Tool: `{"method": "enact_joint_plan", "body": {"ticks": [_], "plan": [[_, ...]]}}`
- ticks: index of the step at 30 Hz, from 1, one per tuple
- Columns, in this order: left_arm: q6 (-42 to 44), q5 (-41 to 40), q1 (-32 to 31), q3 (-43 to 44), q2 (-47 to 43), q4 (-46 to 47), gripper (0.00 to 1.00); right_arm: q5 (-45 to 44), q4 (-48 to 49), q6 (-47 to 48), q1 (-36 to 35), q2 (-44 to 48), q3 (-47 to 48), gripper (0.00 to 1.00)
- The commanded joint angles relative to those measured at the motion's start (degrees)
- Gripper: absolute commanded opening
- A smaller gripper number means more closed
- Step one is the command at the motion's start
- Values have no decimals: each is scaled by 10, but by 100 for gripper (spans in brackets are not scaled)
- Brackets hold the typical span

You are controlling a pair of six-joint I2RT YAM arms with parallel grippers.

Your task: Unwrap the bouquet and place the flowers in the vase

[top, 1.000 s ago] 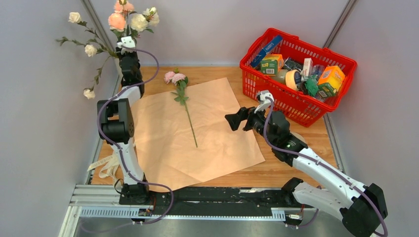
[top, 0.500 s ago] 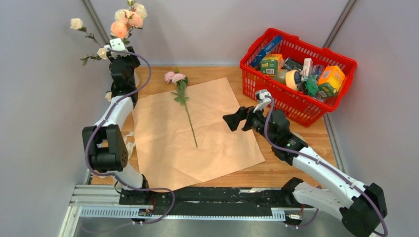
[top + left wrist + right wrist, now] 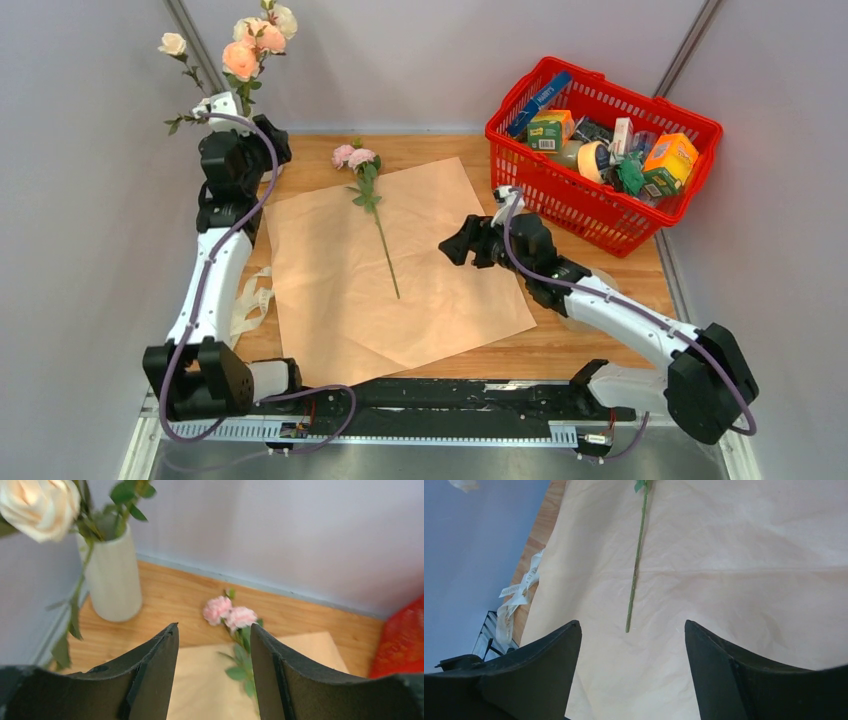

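Note:
The bouquet's wrapping paper (image 3: 400, 270) lies spread flat, peach side up, on the wooden table. One pink flower (image 3: 355, 157) rests on it, its long green stem (image 3: 385, 250) running toward me. Peach and cream flowers (image 3: 250, 50) stand in the off-white vase (image 3: 112, 575) at the back left corner; in the top view my left arm hides the vase. My left gripper (image 3: 214, 627) is open and empty, just right of the vase. My right gripper (image 3: 631, 624) hangs open and empty over the paper, the stem's cut end (image 3: 628, 629) just ahead of its tips.
A red basket (image 3: 590, 215) full of groceries stands at the back right. The cream ribbon (image 3: 245, 300) lies loose off the paper's left edge, near the left arm. Grey walls close in on both sides and at the back.
My left gripper has opened and drawn back and up from the flowers, which now stand in the vase. My right arm has moved left and lower over the paper, its jaws a little narrower.

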State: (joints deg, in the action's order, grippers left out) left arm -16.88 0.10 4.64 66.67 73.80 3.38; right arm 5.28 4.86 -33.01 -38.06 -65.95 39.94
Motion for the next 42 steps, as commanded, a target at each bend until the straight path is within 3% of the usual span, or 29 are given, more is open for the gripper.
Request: {"method": "enact_joint_plan", "body": {"ticks": [1, 3, 5, 10, 17, 25, 29, 42], "plan": [[-82, 102, 2, -50, -79, -138, 63, 12, 26, -31, -2, -45, 50, 74], [-123, 141, 1, -93, -113, -163, 62, -3, 26, -29, -7, -79, 68, 69], [-151, 231, -5, -139, -148, -172, 62, -20, 26, -28, -14, -113, 84, 65], [-138, 253, -69, -215, -202, -224, 63, -53, 24, -19, -40, -180, 116, 49], [-106, 250, -93, -296, -284, -231, 64, -105, 16, -7, -78, -324, 203, 47], [-75, 211, -93, -315, -358, -261, 64, -167, -36, 30, -119, -464, 339, 45], [-77, 175, -93, -319, -381, -276, 65, -192, -63, 41, -128, -510, 393, 43], [-81, 174, -93, -319, -381, -282, 65, -229, -100, 75, -141, -605, 486, 39]]}}
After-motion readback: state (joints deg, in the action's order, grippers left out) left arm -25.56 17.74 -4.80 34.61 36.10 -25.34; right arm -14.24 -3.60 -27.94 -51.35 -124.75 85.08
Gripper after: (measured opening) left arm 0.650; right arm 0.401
